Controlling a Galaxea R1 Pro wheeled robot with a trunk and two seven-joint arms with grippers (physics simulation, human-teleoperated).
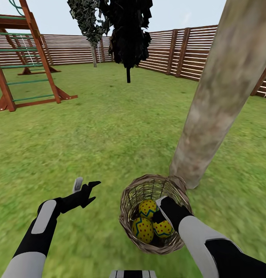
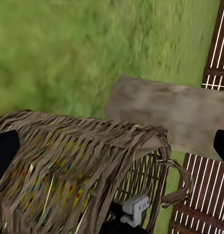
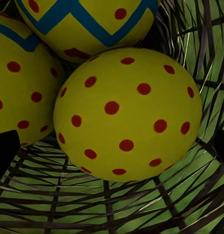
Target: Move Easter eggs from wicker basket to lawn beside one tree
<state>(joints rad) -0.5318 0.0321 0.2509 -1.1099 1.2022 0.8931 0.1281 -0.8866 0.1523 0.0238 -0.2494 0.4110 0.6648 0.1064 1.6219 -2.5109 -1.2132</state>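
Right tool (image 1: pixel 160 211) is dipped down inside the wicker basket (image 1: pixel 130 200), lower middle of the head view, parked right over the eggs. Honestly can't tell if it's open or clamped on anything: the wrist cam just shows dark finger edges at both sides with an egg (image 3: pixel 129 114) sitting between them, no clear contact. Left tool (image 1: pixel 86 190) hangs over the grass at lower left, fingers spread, holding nothing.

Progress-wise I'd say basically zero so far. All three Easter eggs (image 1: pixel 147 222) are in the basket, bunched up touching each other, none on the lawn (image 1: pixel 110 127). The upside is the basket sits just beside the tree (image 1: pixel 221 92), whose fat grey-beige trunk runs up the right side of the frame, so each egg only needs a short hop onto the grass at its base.

Eggs look smooth and rounded, yellow with red dots and blue-green zigzags. My guess is they're slippery to pinch. The basket is open weave, grass showing through the gaps, with a loop handle (image 2: pixel 176 184) at the rim.
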